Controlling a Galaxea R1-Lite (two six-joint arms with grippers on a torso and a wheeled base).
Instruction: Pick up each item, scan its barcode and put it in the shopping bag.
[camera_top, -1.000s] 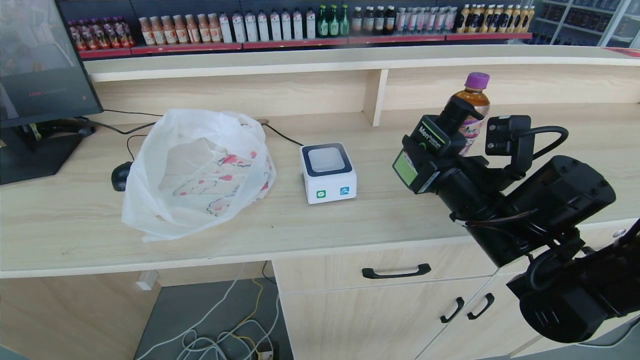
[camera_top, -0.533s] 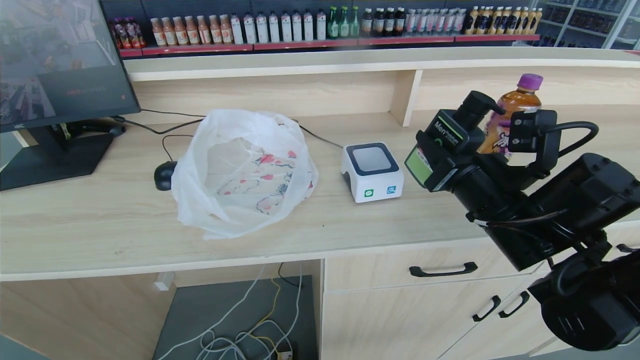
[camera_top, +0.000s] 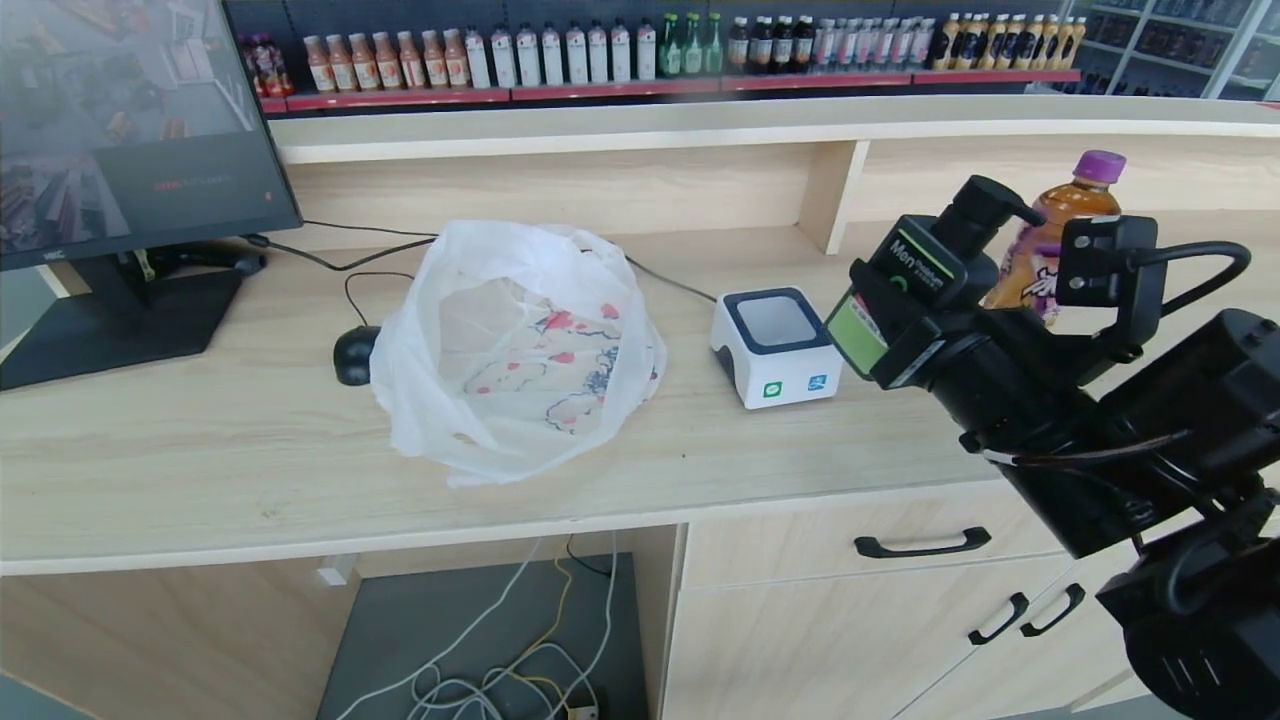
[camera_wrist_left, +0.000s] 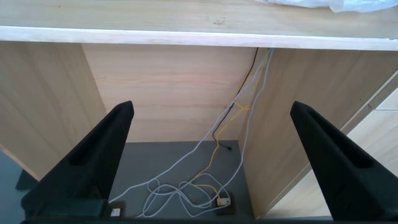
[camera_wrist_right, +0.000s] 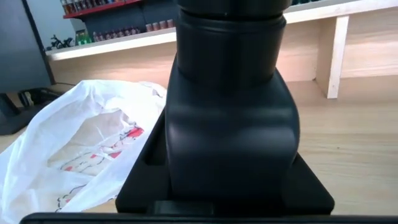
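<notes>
My right gripper (camera_top: 935, 345) is clamped on a black pump bottle (camera_top: 908, 282), jaws pressed against its lower body. That leaves the pump head free at one o'clock and the green-labelled face turned out toward eight o'clock. I hold it tilted and lifted off the counter (camera_top: 200, 460), I judge so that a label can be turned toward the reader; which face carries the barcode I cannot tell. The scanner (camera_top: 775, 345) sits on the counter at nine o'clock of the bottle, just beside it and not under it. Its window looks upward, so the bottle is not yet placed for a read and would need to come over the glass with the code facing down. The shopping bag (camera_top: 520, 345) slumps at nine o'clock of the scanner with its mouth gaping toward me, which should make a one-armed drop workable afterwards. An orange bottle (camera_top: 1050, 240) with a purple cap stands at one o'clock behind my wrist, likely waiting its turn. My left gripper (camera_wrist_left: 212, 124) hangs in front of the counter edge with its jaws wide apart and nothing in them, facing the floor cables (camera_wrist_left: 199, 186), kept out of the way, I think.
</notes>
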